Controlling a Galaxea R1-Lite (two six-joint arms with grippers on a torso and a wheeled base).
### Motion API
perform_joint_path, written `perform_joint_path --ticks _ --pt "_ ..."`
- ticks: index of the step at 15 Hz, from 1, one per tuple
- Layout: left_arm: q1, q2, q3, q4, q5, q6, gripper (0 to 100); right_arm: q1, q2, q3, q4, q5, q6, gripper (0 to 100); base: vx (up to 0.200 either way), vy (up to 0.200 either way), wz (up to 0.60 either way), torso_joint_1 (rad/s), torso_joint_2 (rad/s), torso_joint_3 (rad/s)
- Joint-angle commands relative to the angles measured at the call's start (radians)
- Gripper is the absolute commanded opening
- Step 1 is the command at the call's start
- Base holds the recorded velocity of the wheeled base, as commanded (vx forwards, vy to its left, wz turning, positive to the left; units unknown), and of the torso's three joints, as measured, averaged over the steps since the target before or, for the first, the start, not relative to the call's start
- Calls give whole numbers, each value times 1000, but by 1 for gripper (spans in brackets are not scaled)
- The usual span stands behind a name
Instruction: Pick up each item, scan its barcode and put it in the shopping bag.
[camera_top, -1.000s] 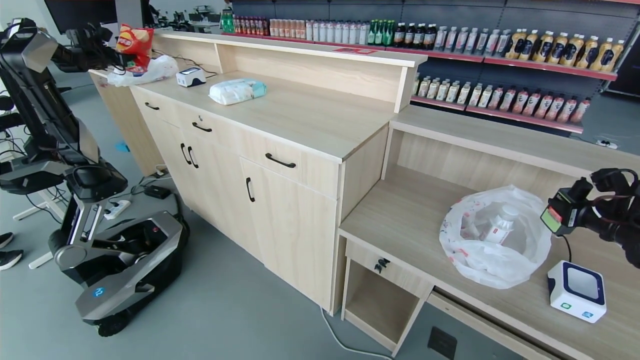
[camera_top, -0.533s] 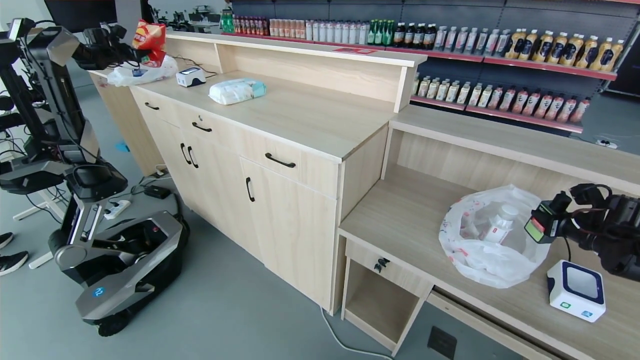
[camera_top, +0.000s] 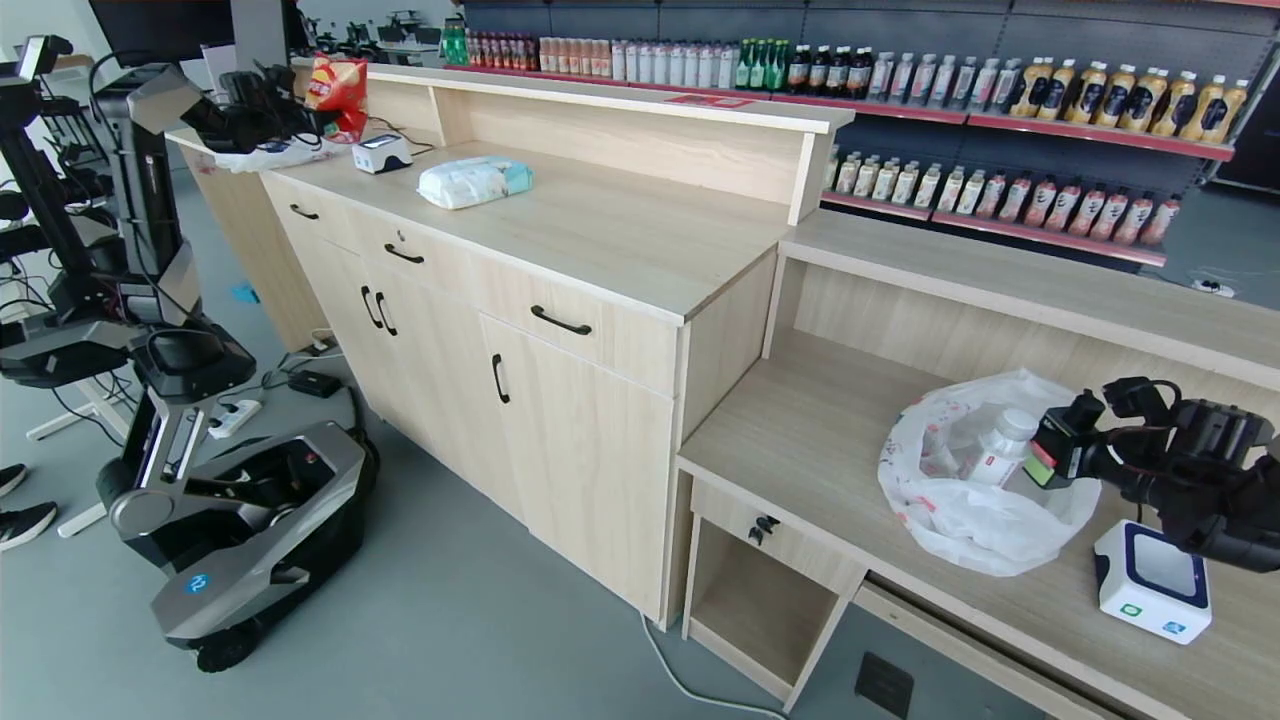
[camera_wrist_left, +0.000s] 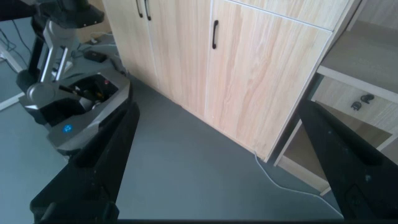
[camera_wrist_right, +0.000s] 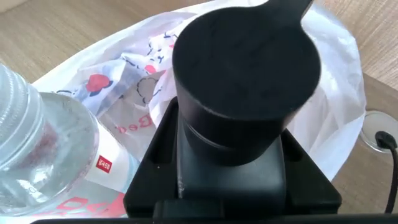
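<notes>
My right gripper (camera_top: 1078, 458) is shut on a small dark item (camera_top: 1048, 456) with a green and red label, and holds it just over the right rim of the white shopping bag (camera_top: 960, 525). The bag lies open on the low counter (camera_top: 800, 430) with a clear bottle (camera_top: 1000, 455) inside. In the right wrist view the dark item (camera_wrist_right: 245, 81) hangs above the bag (camera_wrist_right: 336, 93) and the bottle (camera_wrist_right: 37, 143). The white barcode scanner (camera_top: 1152, 588) stands right of the bag. My left gripper (camera_wrist_left: 211, 180) is open above the grey floor, holding nothing.
Another robot (camera_top: 150, 300) at the far left holds a chip bag (camera_top: 335, 85) over the tall counter, by a second scanner (camera_top: 380, 153) and a white pack (camera_top: 472, 182). Drink shelves (camera_top: 900, 90) line the back wall. Cabinet doors (camera_wrist_left: 261, 68) stand near my left arm.
My right gripper has carried the dark item left and down, from beside the bag to over its rim. The other robot moved its chip bag to the right.
</notes>
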Motion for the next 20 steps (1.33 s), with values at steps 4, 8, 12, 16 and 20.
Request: perform_joint_path --ticks 4,8,12,16,20 --pt "0 0 0 0 0 0 100 15 66 -14 -39 2 -4 0 0 0 0 0 0 0" --pt "0 0 0 0 0 0 100 15 125 -28 -78 2 -12 0 0 0 0 0 0 0" --pt "0 0 0 0 0 0 100 17 135 -28 -81 2 -15 0 0 0 0 0 0 0" --pt "0 0 0 0 0 0 100 14 137 -27 -82 2 -29 0 0 0 0 0 0 0" --pt "0 0 0 0 0 0 100 14 140 -22 -81 2 -39 0 0 0 0 0 0 0"
